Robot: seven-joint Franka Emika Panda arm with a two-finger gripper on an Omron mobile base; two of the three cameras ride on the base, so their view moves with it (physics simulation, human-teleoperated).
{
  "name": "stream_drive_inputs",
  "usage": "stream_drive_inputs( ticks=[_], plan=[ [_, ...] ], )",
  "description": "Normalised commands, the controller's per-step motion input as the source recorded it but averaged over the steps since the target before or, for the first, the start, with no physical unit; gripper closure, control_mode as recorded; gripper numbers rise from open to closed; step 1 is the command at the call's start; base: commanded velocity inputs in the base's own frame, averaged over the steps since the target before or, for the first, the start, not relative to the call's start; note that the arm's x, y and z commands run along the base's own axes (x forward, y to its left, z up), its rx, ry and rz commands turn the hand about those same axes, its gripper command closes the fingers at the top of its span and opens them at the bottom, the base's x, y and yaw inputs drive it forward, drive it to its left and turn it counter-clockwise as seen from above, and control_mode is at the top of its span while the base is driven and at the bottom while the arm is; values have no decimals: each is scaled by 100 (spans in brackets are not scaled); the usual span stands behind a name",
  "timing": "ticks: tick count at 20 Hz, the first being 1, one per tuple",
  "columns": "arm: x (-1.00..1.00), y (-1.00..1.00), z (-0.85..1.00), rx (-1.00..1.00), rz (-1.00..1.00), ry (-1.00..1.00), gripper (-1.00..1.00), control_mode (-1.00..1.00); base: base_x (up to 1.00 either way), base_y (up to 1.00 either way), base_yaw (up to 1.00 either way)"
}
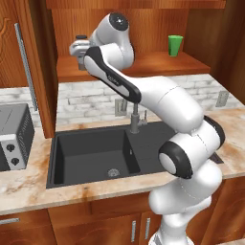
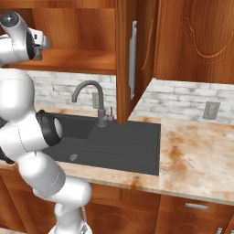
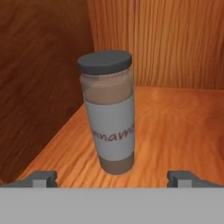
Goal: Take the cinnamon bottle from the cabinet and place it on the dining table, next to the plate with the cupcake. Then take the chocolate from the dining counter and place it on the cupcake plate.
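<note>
The cinnamon bottle stands upright on the cabinet shelf, close to the left wall and the back corner. It has a dark cap, brown contents and a pale label band. My gripper is open, with one fingertip low on each side of the bottle's base and a wide gap to the glass. Nothing is held. In the left base view the arm reaches up into the cabinet and the gripper is at the shelf's left end. From the right base view the gripper sits at the upper left.
A green cup stands at the shelf's right end. The open cabinet door with its metal handle hangs at the left. Below lie the dark sink with a faucet, and a toaster on the left counter.
</note>
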Motion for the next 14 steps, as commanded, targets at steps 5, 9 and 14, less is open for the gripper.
stream_drive_inputs(
  ticks=[5,9,14],
  plan=[
    [29,21,0,0,0,0,-100,-100,0,0,0],
    [30,8,0,0,0,0,-100,-100,0,0,0],
    [14,0,0,0,0,0,-100,-100,0,0,0]
  ],
)
